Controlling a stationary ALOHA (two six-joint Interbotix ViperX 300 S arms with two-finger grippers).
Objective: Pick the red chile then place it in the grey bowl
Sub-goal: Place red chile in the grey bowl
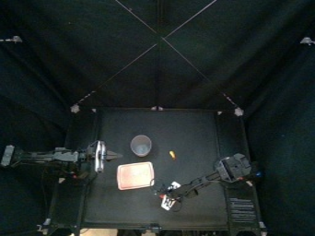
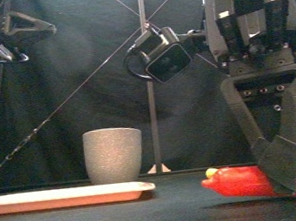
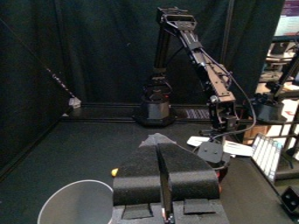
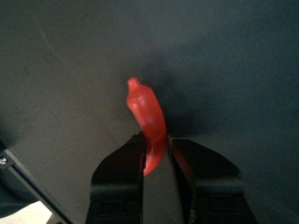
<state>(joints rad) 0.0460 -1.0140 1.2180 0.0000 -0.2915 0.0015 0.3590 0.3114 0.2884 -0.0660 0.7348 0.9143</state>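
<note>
**Q:** Jaw state?

**A:** My right gripper (image 4: 160, 142) is down at the table. Its jaws are drawn in to a narrow slot, with the red chile (image 4: 142, 109) pinched between them toward one end. The rest runs out ahead of my tips and lies on the table. My left gripper (image 3: 160, 144) rests at its own side, jaws closed on nothing.

**Q:** How will it handle?

**A:** I judge it a light, smooth toy, likely slick and tapered (curved too, so it could swivel in the pinch). With the hold off-centre, the free end may swing on the lift. The thicker mid-body would be steadier.

**Q:** Target?

**A:** The grey bowl (image 2: 114, 154) stands upright, well apart from my jaws, beyond the pink tray (image 2: 66, 197) toward the other arm. Its rim is tall, so the chile must be carried high enough to clear it.
</note>
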